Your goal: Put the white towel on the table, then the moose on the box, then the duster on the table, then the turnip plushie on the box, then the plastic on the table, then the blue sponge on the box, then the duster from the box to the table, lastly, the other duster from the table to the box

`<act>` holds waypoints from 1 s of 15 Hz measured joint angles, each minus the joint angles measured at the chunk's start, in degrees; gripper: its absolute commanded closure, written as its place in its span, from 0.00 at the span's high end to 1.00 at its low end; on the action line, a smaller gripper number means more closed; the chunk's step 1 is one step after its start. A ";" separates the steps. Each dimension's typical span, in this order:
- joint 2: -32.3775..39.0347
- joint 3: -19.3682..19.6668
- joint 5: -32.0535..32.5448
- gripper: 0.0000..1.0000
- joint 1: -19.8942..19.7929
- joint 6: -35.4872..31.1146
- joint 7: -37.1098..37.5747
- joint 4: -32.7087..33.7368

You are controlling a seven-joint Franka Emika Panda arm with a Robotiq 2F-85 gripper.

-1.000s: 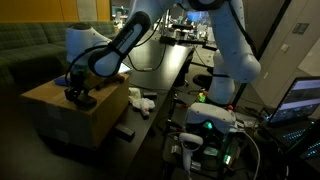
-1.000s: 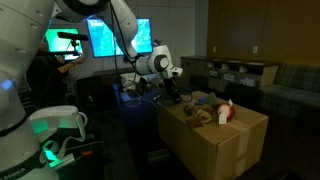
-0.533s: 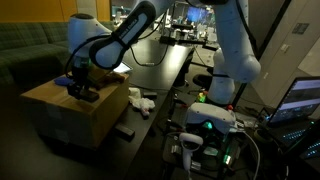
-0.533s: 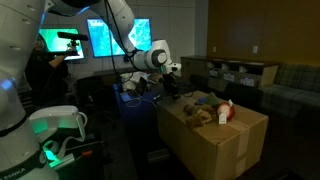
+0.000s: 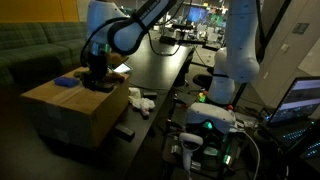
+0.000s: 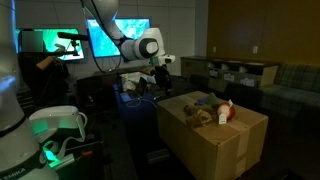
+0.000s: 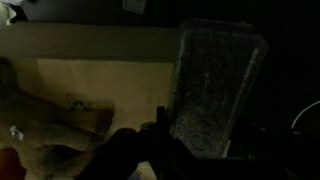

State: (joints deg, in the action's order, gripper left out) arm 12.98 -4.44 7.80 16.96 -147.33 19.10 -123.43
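Note:
The brown cardboard box (image 5: 60,112) (image 6: 215,140) carries the blue sponge (image 5: 66,82) on its top. Plush toys (image 6: 200,108) and a red-and-white piece (image 6: 225,112) also lie on the box. My gripper (image 5: 98,82) (image 6: 160,80) (image 7: 205,140) hangs at the box's table-side edge. It is shut on a flat grey rectangular duster (image 7: 215,80), which reaches from the jaws out over the black table (image 5: 165,65). The box top (image 7: 100,75) fills the left of the wrist view. On the table beside the box lies the white towel (image 5: 140,101).
The robot's base with a green light (image 5: 205,125) (image 6: 55,125) stands at the table's near end. Cables and gear clutter the far table (image 5: 185,35). Lit monitors (image 6: 110,38) glow behind. A sofa (image 5: 30,45) lies beyond the box.
The gripper has risen off the box top and swung toward the table with the duster. The blue sponge on the box now shows behind it.

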 measured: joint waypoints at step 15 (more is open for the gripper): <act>-6.69 -1.17 -0.48 0.33 -4.64 -17.88 -7.92 -28.50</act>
State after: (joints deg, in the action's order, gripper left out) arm 6.28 -5.61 7.32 12.32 -165.20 11.18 -151.93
